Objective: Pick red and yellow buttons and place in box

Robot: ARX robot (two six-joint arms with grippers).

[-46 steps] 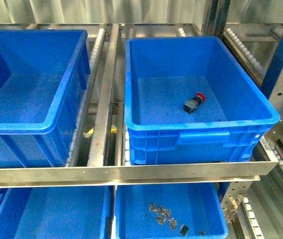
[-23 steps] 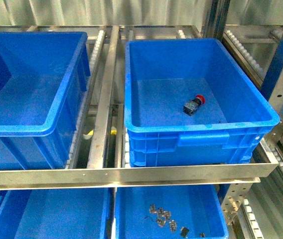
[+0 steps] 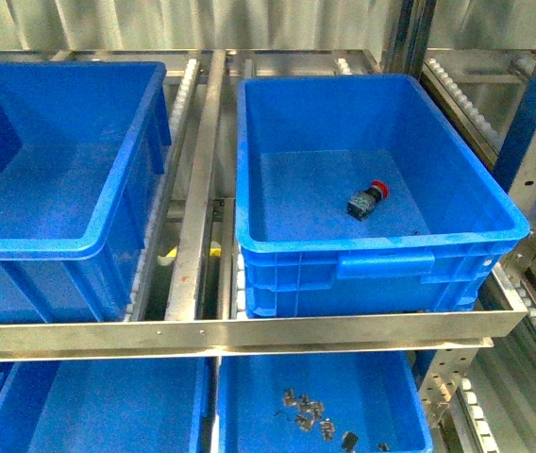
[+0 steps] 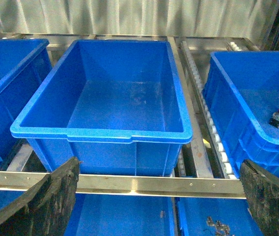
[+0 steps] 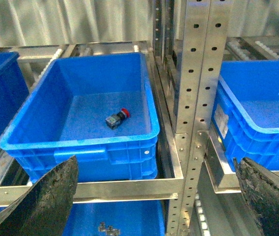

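Red button (image 3: 367,199) is lying on its side on the floor of the box (image 3: 381,240), approx mid-floor, cap pointing toward the far right corner. Box is sitting on the right side of the steel bench (image 3: 249,332), w/ a 2nd blue crate (image 3: 60,247) sitting to its left, apart from it. Below, a lower tray (image 3: 259,396) is holding small metal parts (image 3: 306,411). Left gripper (image 4: 159,164) & right gripper (image 5: 155,161) are both hanging in front of the bench w/ fingers spread wide apart.

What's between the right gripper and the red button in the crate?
The crate's near wall. The red button lies alone on the floor of the crate, open from above. Only the near wall rises between it and the right gripper, whose jaws are spread wide.
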